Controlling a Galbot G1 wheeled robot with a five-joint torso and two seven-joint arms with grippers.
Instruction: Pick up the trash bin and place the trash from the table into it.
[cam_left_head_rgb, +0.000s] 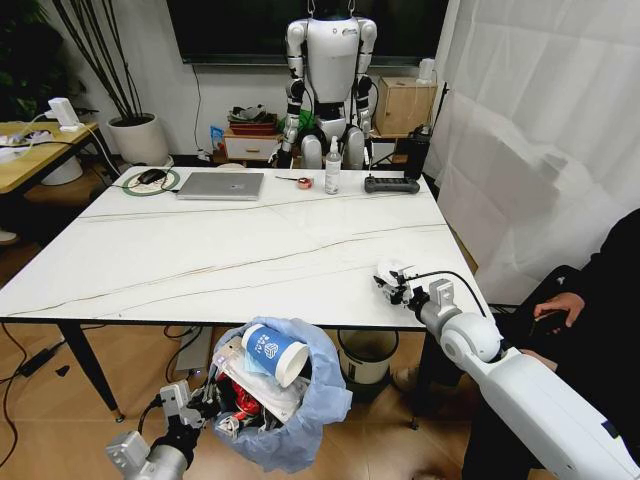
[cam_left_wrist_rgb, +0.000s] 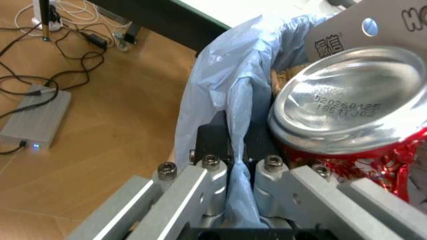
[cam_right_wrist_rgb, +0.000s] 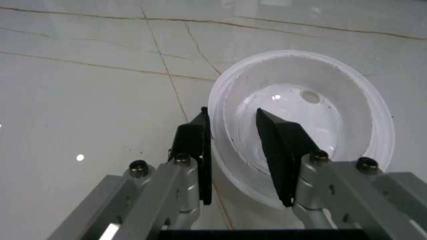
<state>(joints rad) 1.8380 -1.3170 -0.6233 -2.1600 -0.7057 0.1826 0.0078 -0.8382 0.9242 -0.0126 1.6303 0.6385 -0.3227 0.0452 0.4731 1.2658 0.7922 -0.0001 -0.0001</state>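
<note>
The right gripper (cam_right_wrist_rgb: 233, 150) is closing on the rim of the round white plastic bowl (cam_right_wrist_rgb: 303, 120) at the marble-look table's (cam_left_head_rgb: 200, 250) near right edge, apparently to lift it, while the left gripper (cam_left_wrist_rgb: 233, 167), clamped on the blue bag, holds the full bag-lined trash bin (cam_left_head_rgb: 300, 400) below the near edge.

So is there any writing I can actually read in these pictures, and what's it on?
"02026012S" over "16511302", roughly as stamped, on the silver base of the red can in the trash bin.
Two Chinese characters on the white card above the can: too blurred to read surely.
A white logo on the paper cup: too small to read.
The white bowl carries no text.
</note>
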